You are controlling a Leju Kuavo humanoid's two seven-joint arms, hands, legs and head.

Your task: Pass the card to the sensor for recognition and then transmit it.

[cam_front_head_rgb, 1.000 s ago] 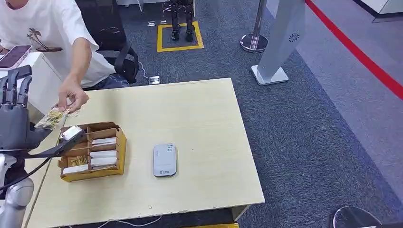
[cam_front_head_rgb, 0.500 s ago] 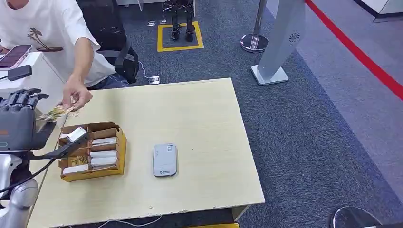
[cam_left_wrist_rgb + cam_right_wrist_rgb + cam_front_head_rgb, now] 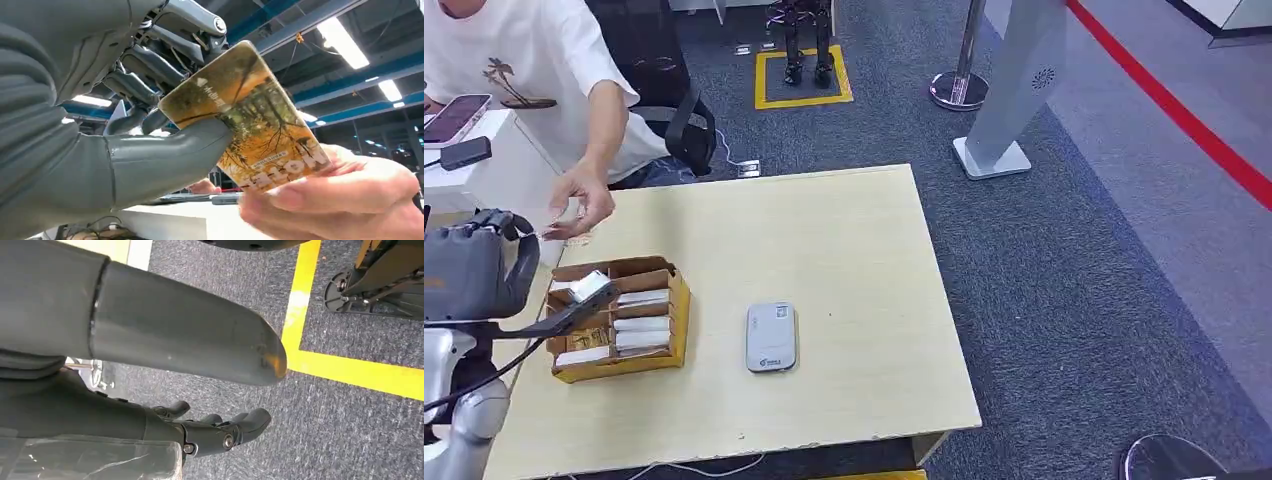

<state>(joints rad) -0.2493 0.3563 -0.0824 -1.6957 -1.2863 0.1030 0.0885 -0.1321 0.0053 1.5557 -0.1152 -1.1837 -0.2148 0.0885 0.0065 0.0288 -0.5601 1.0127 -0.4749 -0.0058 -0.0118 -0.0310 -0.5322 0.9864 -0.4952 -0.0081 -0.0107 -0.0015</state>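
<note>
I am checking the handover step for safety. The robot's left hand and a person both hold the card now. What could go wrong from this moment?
1. The left hand pinches the card between thumb and fingers while the person's hand grips its other end; if either pulls before the other lets go, the card may bend or slip.
2. The handover happens above the table, so a dropped card would probably fall onto the table or into the box on it.
</note>
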